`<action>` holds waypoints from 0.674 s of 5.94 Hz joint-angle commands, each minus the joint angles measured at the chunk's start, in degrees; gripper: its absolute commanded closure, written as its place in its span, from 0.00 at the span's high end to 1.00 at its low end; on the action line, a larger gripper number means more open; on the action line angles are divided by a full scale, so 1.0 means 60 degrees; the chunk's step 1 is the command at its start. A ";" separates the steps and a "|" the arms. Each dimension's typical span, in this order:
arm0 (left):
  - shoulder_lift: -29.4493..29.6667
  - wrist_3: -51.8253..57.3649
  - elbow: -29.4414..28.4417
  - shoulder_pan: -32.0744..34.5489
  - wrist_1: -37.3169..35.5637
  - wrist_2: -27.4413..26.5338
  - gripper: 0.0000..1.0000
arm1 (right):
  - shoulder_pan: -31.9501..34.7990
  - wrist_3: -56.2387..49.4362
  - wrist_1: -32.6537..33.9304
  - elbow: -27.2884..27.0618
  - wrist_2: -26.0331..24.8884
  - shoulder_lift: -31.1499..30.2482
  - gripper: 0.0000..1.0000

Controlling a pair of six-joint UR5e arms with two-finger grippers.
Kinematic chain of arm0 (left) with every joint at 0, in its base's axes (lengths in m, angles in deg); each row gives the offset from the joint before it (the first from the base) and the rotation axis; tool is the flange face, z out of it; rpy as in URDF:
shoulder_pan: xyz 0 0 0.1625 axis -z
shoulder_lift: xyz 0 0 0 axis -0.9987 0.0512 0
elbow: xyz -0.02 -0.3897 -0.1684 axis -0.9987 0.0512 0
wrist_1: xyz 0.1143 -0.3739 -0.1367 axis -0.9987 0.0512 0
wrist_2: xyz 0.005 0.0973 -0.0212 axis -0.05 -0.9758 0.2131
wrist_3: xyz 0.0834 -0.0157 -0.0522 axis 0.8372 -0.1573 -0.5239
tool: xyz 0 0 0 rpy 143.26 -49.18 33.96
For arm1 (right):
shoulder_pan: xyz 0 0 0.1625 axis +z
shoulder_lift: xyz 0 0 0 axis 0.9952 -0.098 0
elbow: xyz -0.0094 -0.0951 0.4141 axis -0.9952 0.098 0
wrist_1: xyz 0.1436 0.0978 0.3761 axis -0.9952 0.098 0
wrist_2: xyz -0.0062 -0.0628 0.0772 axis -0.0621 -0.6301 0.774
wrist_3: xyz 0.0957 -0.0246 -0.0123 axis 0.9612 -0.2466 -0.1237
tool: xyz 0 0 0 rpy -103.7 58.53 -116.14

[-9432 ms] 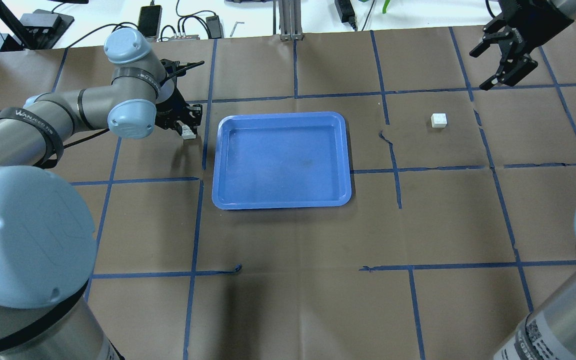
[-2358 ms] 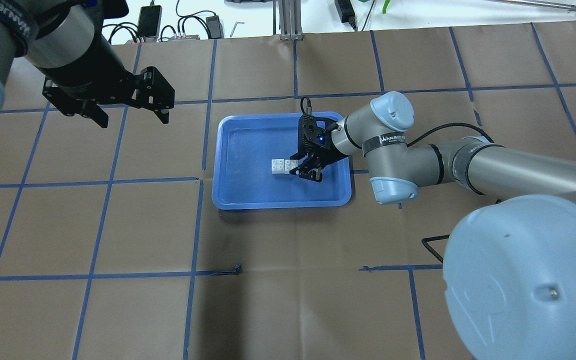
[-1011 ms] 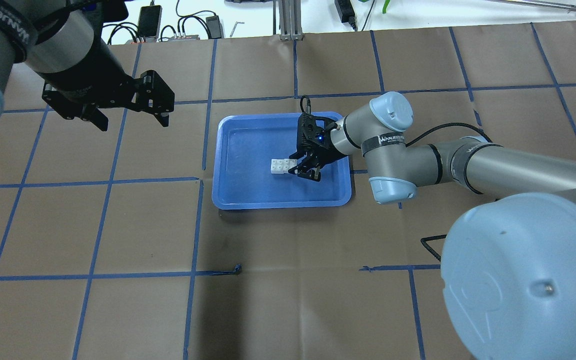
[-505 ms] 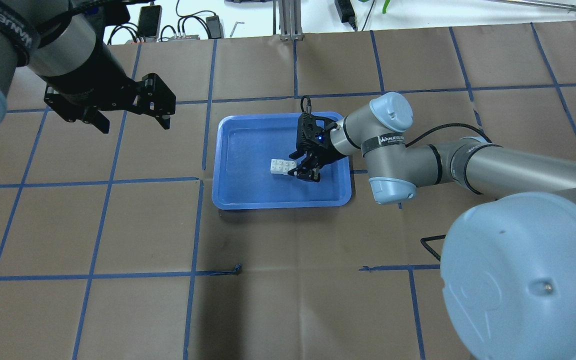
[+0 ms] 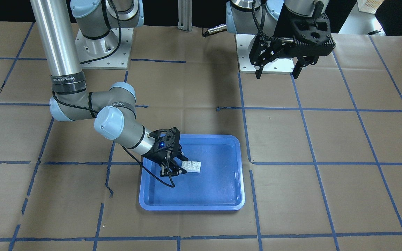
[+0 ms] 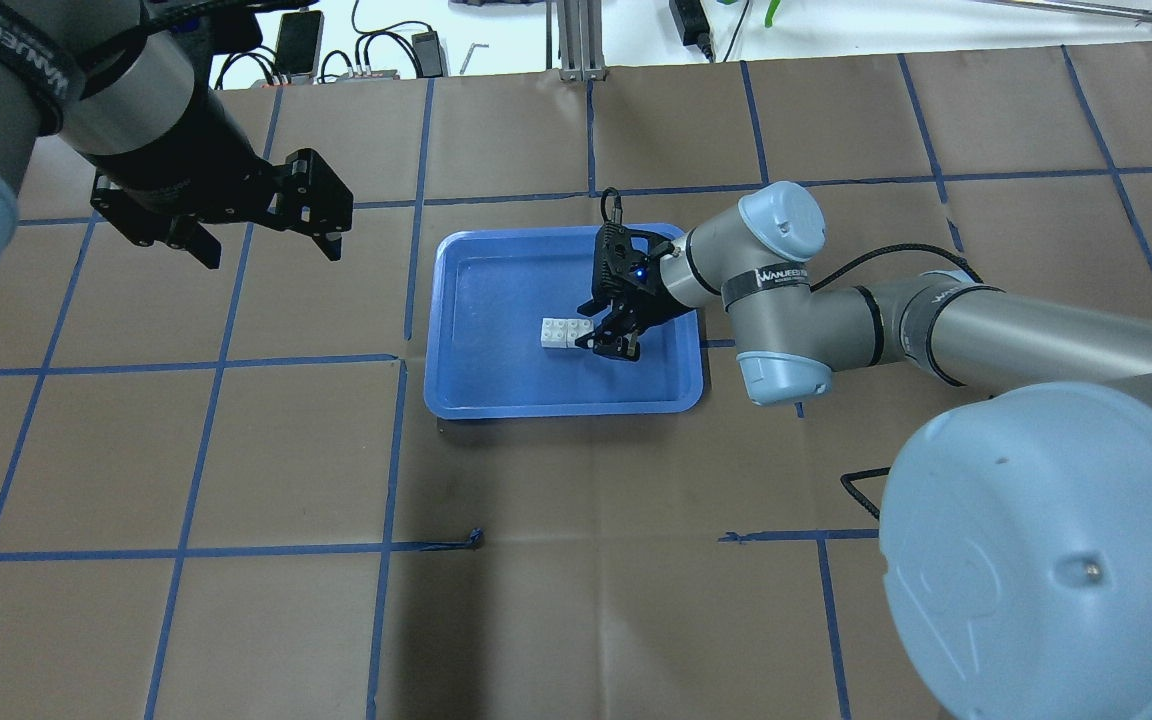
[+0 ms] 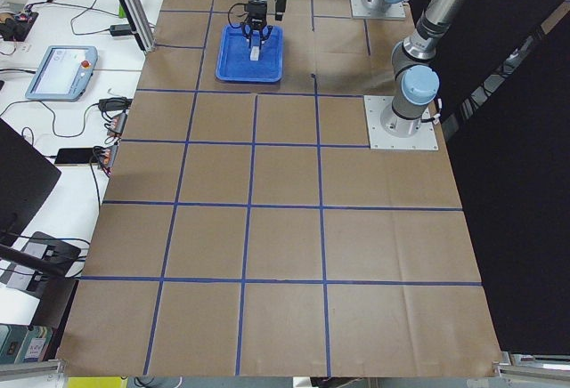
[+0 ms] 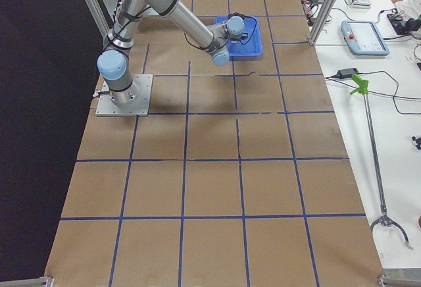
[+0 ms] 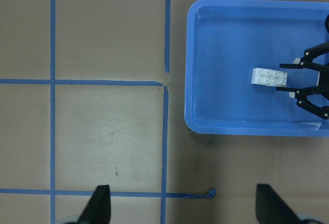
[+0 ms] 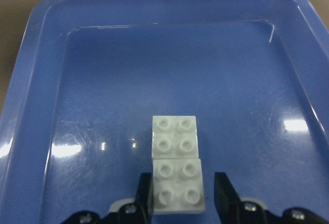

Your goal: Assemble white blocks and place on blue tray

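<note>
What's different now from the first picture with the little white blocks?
Both white blocks moved off the table into the blue tray and now sit side by side there. The left gripper let its block go and rose, open, to the left of the tray. The right gripper came down from the far corner to the blocks, fingers open around one. The tray stayed put.

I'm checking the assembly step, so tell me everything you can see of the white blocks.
The white blocks are two small square bricks of glossy white plastic, four round studs up on each. They lie flat in the blue tray, edge to edge in a row, a thin seam between. The open right gripper flanks one block, a gap on one side.
</note>
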State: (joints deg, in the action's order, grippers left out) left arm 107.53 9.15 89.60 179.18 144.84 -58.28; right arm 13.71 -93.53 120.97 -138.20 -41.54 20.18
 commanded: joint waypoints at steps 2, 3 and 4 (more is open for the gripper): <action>0.0001 0.0000 0.0001 -0.0015 0.0000 0.0000 0.99 | 0.0000 0.0926 -0.0025 0.0043 0.0012 -0.0050 1.00; 0.0001 0.0014 0.0001 -0.0015 0.0000 0.0000 0.99 | -0.0029 0.1716 -0.0054 0.0072 -0.0134 -0.0196 1.00; 0.0001 0.0000 0.0001 -0.0015 0.0000 0.0000 0.99 | -0.0044 0.2928 -0.0127 0.0087 -0.0498 -0.0487 1.00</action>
State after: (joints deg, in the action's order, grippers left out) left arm 107.54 9.19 89.61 179.09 144.84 -58.28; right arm 13.55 -82.13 120.55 -137.78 -42.88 18.64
